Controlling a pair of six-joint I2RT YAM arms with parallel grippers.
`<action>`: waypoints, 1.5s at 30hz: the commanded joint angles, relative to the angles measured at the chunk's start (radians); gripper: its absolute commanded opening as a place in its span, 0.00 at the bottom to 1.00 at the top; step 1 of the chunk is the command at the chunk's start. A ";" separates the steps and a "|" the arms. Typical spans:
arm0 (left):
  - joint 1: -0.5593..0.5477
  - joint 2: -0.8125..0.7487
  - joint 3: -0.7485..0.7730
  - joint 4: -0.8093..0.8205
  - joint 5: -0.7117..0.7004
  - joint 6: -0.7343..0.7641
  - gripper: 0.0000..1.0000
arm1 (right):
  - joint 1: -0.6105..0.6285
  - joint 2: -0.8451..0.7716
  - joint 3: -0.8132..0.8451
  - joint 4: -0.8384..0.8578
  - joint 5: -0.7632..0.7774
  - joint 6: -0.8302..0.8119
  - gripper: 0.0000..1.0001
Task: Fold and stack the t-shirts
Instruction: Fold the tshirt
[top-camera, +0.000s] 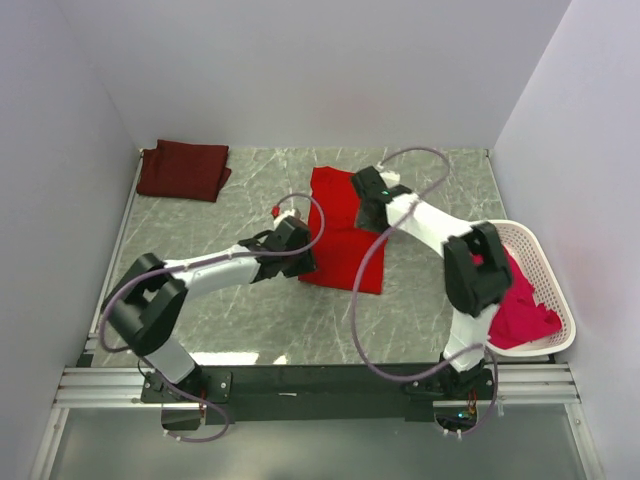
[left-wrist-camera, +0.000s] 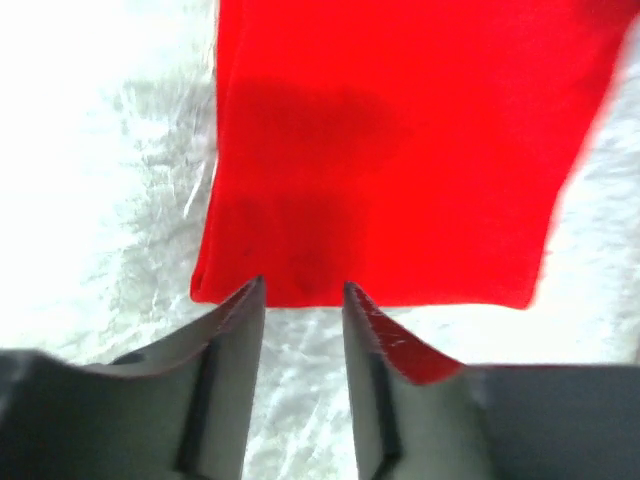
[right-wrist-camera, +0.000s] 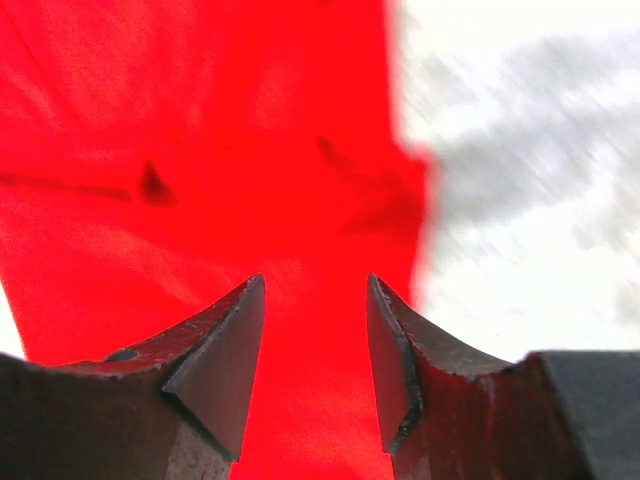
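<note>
Here, red t-shirt lies just beyond left pincer.

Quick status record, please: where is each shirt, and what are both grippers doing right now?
maroon t-shirt: folded, back left corner of the table
bright red t-shirt: lying flat mid-table, looks partly folded
pinkish-red t-shirts: heaped in the white basket on the right, count unclear
left gripper: open, empty, at the bright red shirt's edge
right gripper: open, over the bright red shirt, nothing clamped
stack: only the maroon one set aside
</note>
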 joint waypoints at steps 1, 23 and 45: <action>0.025 -0.088 0.018 -0.038 -0.015 0.020 0.48 | -0.008 -0.227 -0.148 0.008 0.039 0.050 0.53; 0.086 0.097 -0.094 0.182 0.171 0.031 0.46 | 0.003 -0.613 -0.886 0.325 -0.237 0.289 0.54; 0.007 0.007 -0.247 0.239 0.117 -0.068 0.01 | 0.003 -0.676 -1.040 0.421 -0.173 0.360 0.12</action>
